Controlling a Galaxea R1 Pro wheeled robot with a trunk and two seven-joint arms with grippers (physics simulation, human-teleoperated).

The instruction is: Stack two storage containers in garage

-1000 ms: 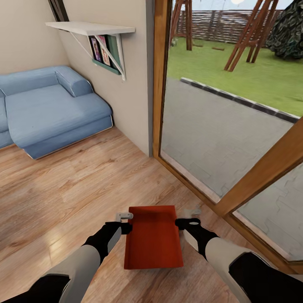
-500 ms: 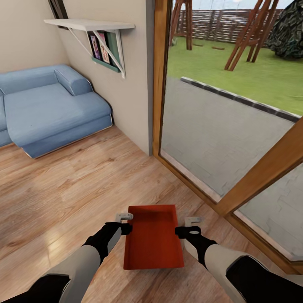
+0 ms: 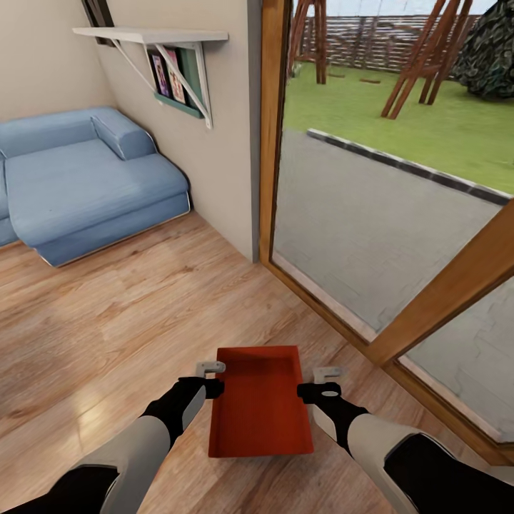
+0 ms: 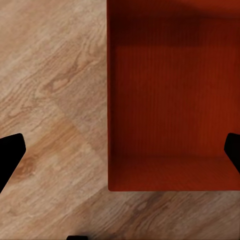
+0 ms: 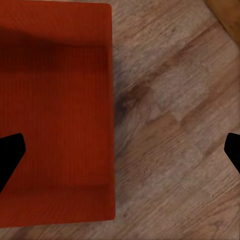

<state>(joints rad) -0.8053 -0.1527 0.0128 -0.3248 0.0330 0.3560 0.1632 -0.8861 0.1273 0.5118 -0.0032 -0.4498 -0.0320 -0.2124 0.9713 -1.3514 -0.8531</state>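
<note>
Living room corner seen from the head camera, with wrist close-ups. One orange-red storage container [image 3: 260,401] lies on the light wood plank floor [image 3: 107,321], open side up, between the two arms and close in front of the robot. The left gripper [image 3: 209,377] stands at the container's left wall and the right gripper [image 3: 325,380] at its right wall. In the left wrist view the container [image 4: 172,95] lies below the camera, with the two dark fingertips [image 4: 10,152] set wide apart: one over the bare planks, the other over the bin's interior, so the jaws straddle the left wall in a released stance. In the right wrist view the container [image 5: 55,115] again sits under widely spread fingertips [image 5: 10,150], one over the bin, one over the floor [image 5: 170,125]; this gripper is likewise released and grasps nothing. A blue sofa [image 3: 86,178] stands against the far wall, well apart from the bin, under a wall shelf [image 3: 153,36]. At right, a wood-framed glass door [image 3: 385,214] shows grey paving and lawn outside.
</note>
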